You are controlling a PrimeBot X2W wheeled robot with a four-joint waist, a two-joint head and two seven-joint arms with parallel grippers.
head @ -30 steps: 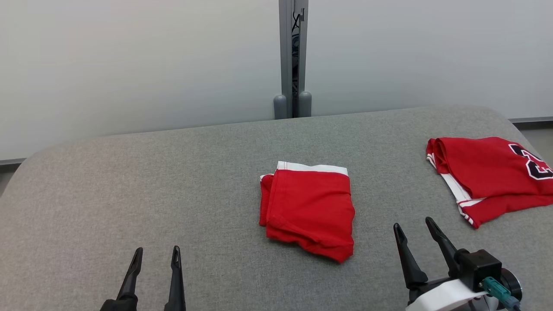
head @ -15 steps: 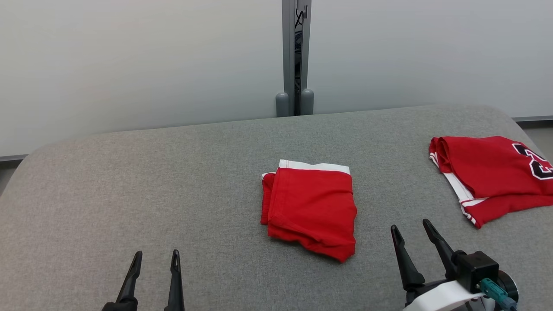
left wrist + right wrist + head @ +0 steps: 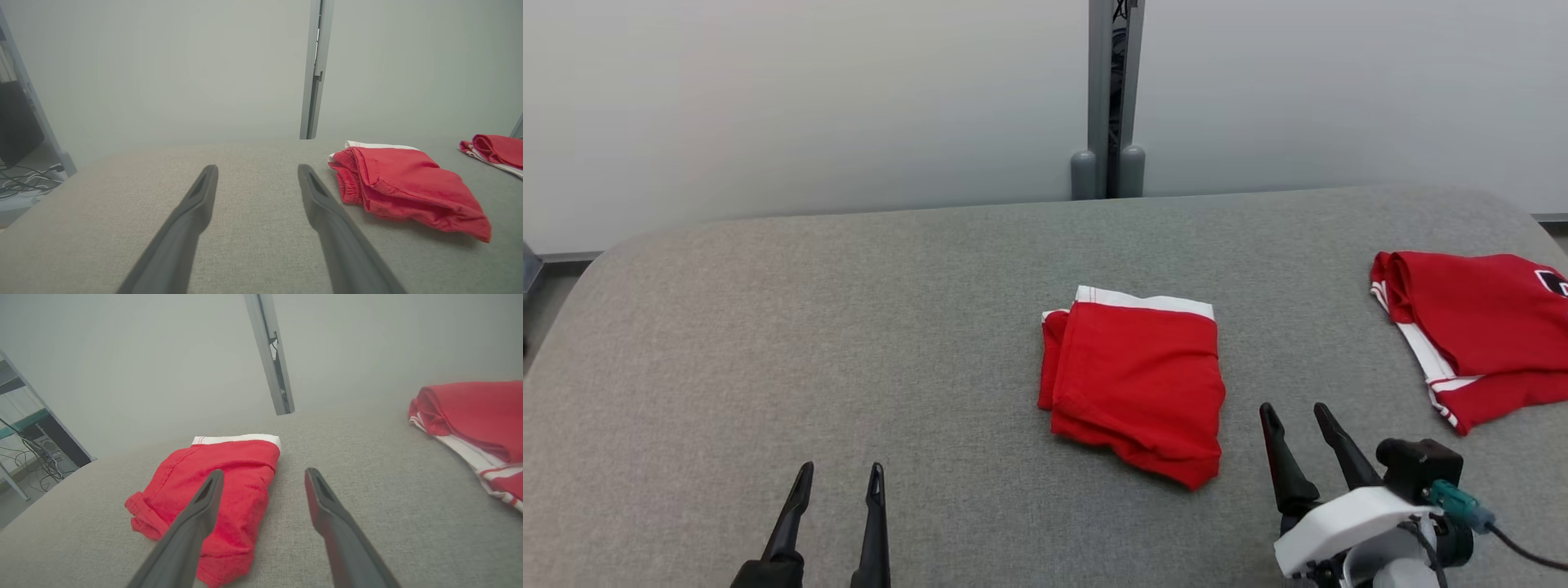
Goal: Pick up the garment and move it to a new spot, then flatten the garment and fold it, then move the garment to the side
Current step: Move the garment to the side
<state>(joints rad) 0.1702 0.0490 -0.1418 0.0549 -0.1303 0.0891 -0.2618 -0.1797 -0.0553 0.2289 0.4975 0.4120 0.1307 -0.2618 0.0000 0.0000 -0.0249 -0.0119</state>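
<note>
Fig.: my L gripper (image 3: 841,467) & R gripper (image 3: 1291,407), jaws spread, released; folded red garment (image 3: 1135,384) btw. them on grey table (image 3: 768,327).

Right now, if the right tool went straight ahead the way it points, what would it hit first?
Probably the white wall panel behind the table. Depth is unclear.
</note>
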